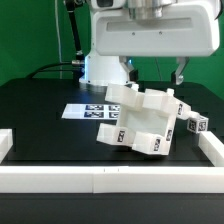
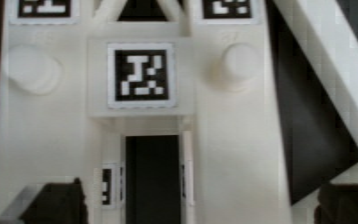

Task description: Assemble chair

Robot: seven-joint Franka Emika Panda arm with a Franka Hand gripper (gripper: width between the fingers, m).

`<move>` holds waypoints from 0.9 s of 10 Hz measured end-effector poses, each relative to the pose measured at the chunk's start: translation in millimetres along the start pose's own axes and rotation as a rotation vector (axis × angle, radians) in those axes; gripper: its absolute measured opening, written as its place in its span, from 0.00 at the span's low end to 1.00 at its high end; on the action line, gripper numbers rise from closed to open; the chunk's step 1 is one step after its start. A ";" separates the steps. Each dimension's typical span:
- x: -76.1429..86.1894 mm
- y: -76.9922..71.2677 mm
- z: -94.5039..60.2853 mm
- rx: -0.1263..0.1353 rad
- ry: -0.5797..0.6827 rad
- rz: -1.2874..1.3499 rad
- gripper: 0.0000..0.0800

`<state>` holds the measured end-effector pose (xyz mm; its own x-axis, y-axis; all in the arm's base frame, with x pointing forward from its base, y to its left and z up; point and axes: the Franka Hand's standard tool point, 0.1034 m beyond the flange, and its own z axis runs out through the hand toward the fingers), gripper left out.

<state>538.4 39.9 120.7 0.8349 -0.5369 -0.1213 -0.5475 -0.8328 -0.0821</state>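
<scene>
Sitting just beneath tool, chair

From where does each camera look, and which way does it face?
Exterior view: off the arm, facing across the black table at the chair; the white arm and open gripper show above it.
Wrist view: on the wrist, close on the chair's tagged part; only dark fingertips show.
Both share the chair and gripper.
</scene>
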 end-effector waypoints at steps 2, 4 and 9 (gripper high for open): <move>3.1 4.1 5.6 -0.008 -0.003 0.003 0.81; 10.1 15.1 14.2 -0.020 -0.009 0.002 0.81; 32.6 13.5 16.0 -0.013 0.029 -0.006 0.81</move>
<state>557.3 13.3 99.8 0.8393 -0.5359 -0.0919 -0.5422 -0.8373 -0.0694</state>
